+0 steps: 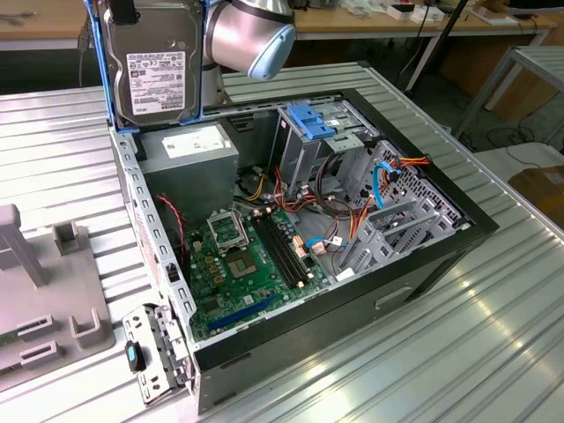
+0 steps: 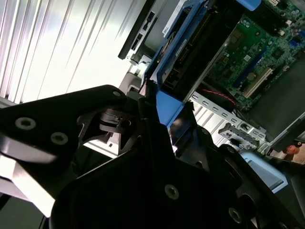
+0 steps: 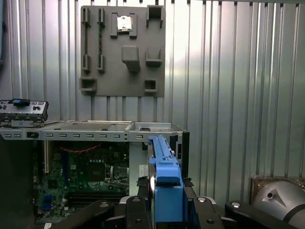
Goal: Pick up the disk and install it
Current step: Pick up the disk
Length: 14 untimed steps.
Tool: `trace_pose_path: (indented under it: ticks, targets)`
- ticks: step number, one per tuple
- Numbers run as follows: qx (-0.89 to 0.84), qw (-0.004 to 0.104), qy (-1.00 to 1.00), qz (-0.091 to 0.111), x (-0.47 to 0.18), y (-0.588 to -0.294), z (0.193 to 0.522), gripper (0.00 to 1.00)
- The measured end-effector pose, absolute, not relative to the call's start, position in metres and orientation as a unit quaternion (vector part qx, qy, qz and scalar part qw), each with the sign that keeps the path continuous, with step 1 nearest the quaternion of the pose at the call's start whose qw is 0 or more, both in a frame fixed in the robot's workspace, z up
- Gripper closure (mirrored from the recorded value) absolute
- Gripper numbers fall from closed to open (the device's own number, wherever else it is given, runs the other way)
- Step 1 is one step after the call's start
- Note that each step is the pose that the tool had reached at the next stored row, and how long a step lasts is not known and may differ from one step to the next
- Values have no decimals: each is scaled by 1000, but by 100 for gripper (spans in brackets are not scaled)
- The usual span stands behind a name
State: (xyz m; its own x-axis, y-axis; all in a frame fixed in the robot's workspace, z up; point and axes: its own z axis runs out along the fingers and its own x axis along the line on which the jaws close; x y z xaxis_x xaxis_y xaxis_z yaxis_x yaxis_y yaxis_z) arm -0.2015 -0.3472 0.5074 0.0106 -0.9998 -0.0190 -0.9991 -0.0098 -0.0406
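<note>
The disk [image 1: 152, 72], a grey metal drive with a white label and blue side rails, hangs upright in the air above the back corner of the open computer case [image 1: 414, 264], at the exterior view's left. My gripper [image 1: 123, 12] grips its top edge. In the first wrist view the disk [image 3: 164, 174] is edge-on, its blue rail between the black fingers [image 3: 138, 205] of my gripper [image 3: 164, 202], which is shut on it. In the second wrist view the blue rail of the disk [image 2: 167, 102] sits clamped in the gripper [image 2: 157, 119].
Inside the case are the blue-topped drive cage [image 1: 313, 123], the grey power-supply box [image 1: 189, 145], the green motherboard [image 1: 247, 256] and loose cables [image 1: 352, 220]. A grey fixture plate [image 1: 44, 308] lies on the ribbed metal table [image 1: 458, 352] at the exterior view's left.
</note>
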Motion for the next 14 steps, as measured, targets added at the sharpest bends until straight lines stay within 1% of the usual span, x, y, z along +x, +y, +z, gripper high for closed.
trace_pose_path:
  ticks: [7,14]
  targets:
    - [-711,21,703,-8,-148,-347,507,64]
    - [-711,21,703,-8,-145,-347,507,64]
